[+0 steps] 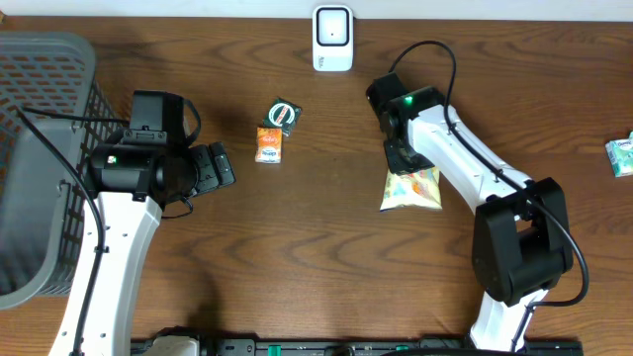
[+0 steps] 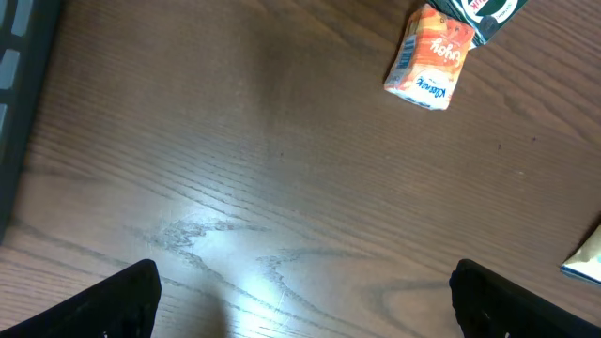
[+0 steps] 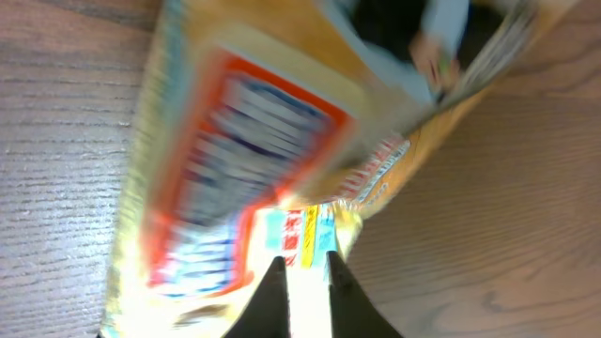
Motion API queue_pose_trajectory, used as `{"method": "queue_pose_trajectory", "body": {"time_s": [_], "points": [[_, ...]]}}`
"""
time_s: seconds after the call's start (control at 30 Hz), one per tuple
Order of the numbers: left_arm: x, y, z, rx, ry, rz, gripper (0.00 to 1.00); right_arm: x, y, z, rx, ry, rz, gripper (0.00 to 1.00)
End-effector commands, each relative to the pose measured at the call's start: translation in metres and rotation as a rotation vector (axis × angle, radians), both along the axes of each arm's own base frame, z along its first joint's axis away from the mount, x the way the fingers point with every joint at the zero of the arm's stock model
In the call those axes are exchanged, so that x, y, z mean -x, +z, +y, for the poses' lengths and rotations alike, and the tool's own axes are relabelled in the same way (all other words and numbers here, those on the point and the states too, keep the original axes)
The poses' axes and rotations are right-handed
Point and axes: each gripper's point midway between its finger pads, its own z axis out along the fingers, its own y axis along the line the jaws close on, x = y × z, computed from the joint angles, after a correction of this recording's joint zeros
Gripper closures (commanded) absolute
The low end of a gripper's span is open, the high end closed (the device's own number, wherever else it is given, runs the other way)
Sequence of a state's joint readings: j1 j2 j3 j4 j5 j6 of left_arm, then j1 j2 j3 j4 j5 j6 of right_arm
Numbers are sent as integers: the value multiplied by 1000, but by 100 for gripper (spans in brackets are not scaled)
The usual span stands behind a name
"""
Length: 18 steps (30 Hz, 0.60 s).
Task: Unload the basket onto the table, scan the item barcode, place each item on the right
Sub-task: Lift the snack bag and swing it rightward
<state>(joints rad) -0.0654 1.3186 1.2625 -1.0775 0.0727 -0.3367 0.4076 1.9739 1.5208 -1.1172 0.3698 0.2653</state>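
The snack bag (image 1: 415, 191) is held up off the table (image 1: 297, 257), a bit right of the middle and well apart from the white scanner (image 1: 332, 38). The R hand (image 3: 302, 291) has its 2 fingers close together, pinching the bag's edge (that wrist pic is blurry). The L hand (image 2: 310, 314) is spread wide over bare wood, holding nothing, w/ a small orange box (image 2: 427, 58) ahead of it.

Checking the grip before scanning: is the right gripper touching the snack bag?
Touching. In the right wrist view the right gripper pinches the edge of the snack bag between its fingertips.
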Motion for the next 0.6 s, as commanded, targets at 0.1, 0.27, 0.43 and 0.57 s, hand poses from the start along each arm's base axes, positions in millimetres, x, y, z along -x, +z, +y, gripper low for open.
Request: {"method": "queue_pose_trajectory", "body": {"time_s": [0.1, 0.27, 0.43, 0.57], "points": [[1, 0, 2, -4, 5, 4, 3, -3, -4, -5, -28, -45, -1, 81], [1, 0, 2, -3, 4, 4, 2, -10, -4, -9, -36, -58, -23, 66], [1, 0, 2, -4, 5, 4, 2, -27, -3, -18, -69, -100, -79, 72], [1, 0, 2, -4, 5, 4, 2, -38, -8, -17, -201, -145, -91, 99]]}}
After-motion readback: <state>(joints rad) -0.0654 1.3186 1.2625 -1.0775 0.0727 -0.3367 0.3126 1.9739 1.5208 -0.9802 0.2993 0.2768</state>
